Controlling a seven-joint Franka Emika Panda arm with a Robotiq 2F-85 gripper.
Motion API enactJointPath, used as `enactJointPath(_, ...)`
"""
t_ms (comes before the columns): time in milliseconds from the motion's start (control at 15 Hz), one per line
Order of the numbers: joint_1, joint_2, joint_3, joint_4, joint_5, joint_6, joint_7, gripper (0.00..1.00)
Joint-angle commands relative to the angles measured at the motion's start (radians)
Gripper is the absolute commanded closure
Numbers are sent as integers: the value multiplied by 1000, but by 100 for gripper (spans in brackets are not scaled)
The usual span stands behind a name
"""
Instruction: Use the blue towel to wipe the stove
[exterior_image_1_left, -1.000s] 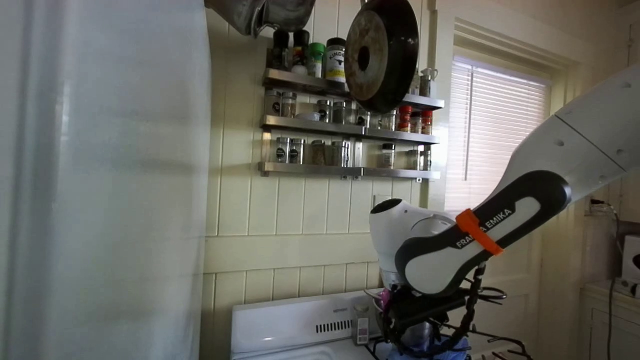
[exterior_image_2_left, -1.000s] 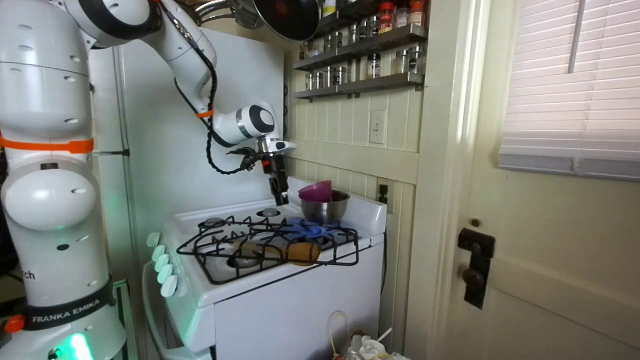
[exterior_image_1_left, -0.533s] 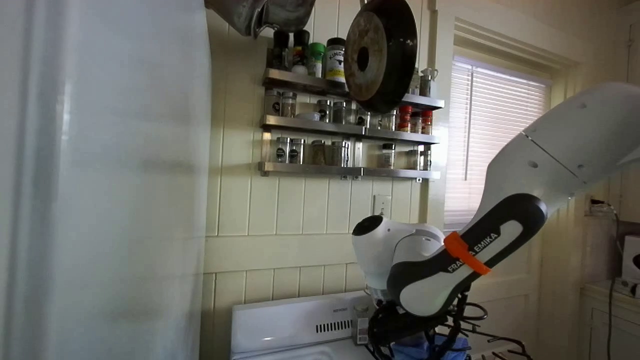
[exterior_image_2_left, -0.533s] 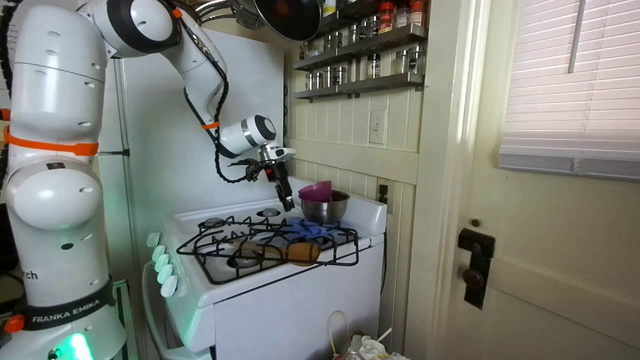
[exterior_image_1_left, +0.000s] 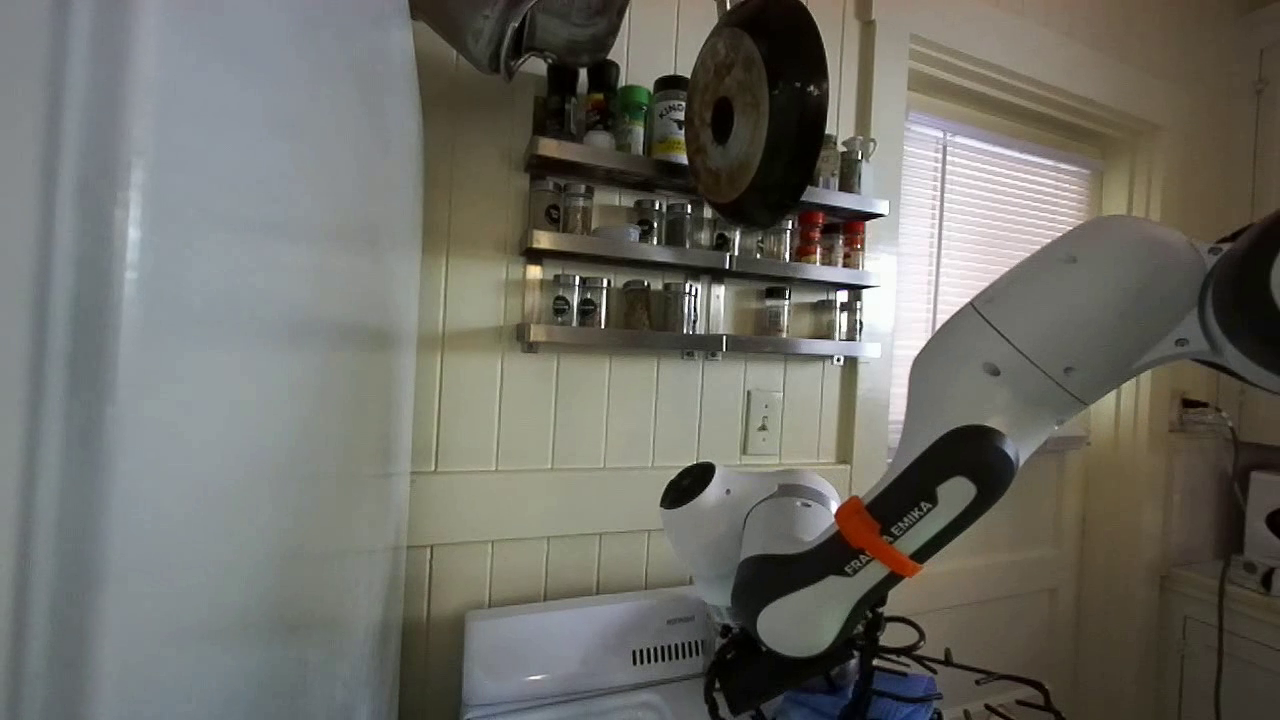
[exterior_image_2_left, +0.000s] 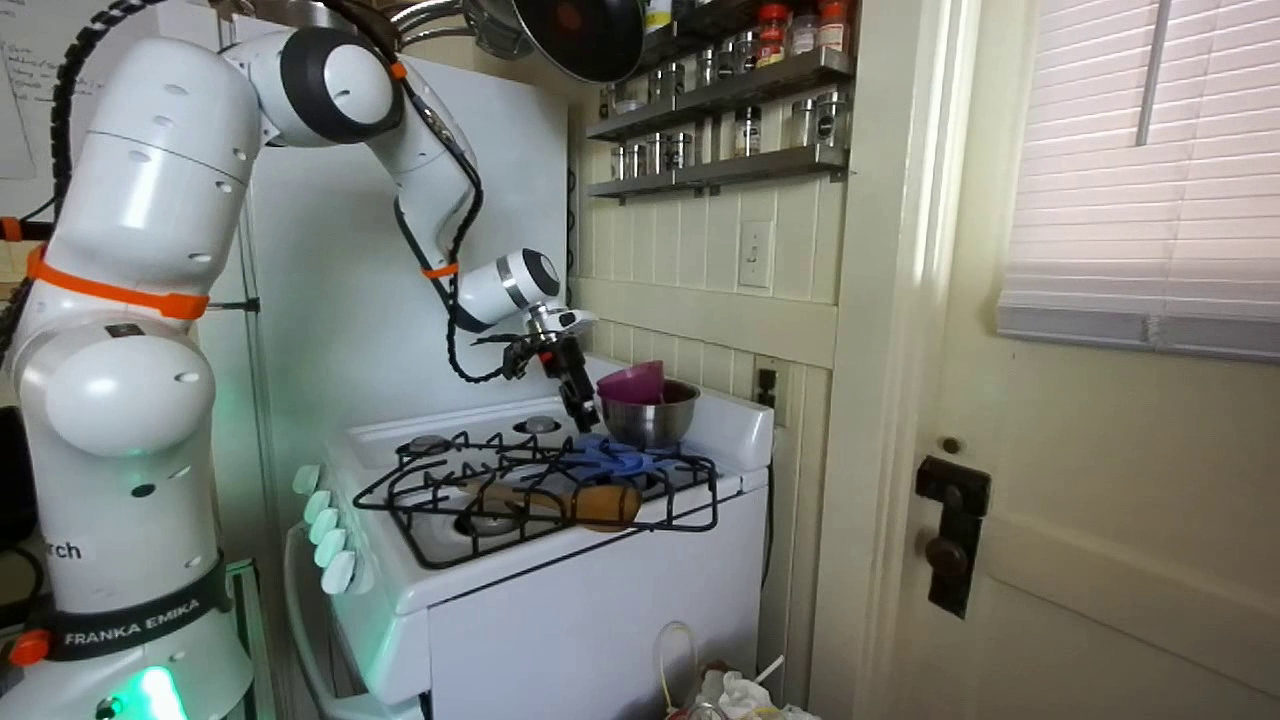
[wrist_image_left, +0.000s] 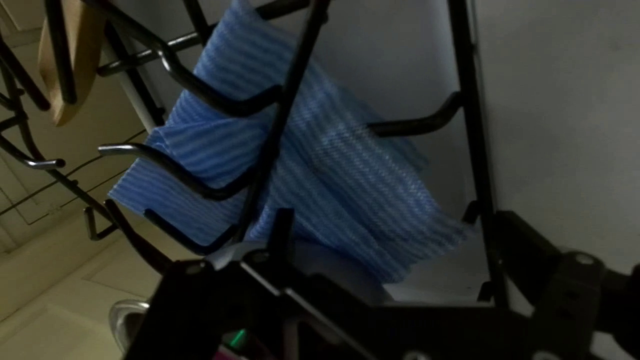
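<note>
The blue striped towel (wrist_image_left: 345, 165) lies crumpled among the black stove grates in the wrist view, with grate bars crossing over it. It also shows on the stove (exterior_image_2_left: 600, 590) in both exterior views, as a blue patch (exterior_image_2_left: 615, 460) and, partly hidden by the arm, as a blue edge (exterior_image_1_left: 905, 690). My gripper (wrist_image_left: 395, 220) is open and empty, its fingers wide apart, with the towel's lower end showing between and beyond them. In an exterior view the gripper (exterior_image_2_left: 585, 424) points down, tilted, just above the towel and beside the metal bowl.
A metal bowl (exterior_image_2_left: 655, 422) holding a pink bowl (exterior_image_2_left: 632, 384) stands at the stove's back, close to the gripper. Loose, stacked black grates (exterior_image_2_left: 716, 505) and a wooden tool (exterior_image_2_left: 606, 505) lie on the stovetop. A pan (exterior_image_1_left: 760, 110) hangs above. The backguard (exterior_image_1_left: 580, 645) stands behind.
The arm has moved down and forward, bringing the gripper lower, towards the towel and the metal bowl. The towel and the bowls have not visibly moved.
</note>
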Motion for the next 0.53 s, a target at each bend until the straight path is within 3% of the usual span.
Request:
enactJointPath(0, 48, 55, -18, 66, -14, -85, 35, 0)
enactJointPath(467, 53, 48, -18, 70, 21, -200, 88, 0)
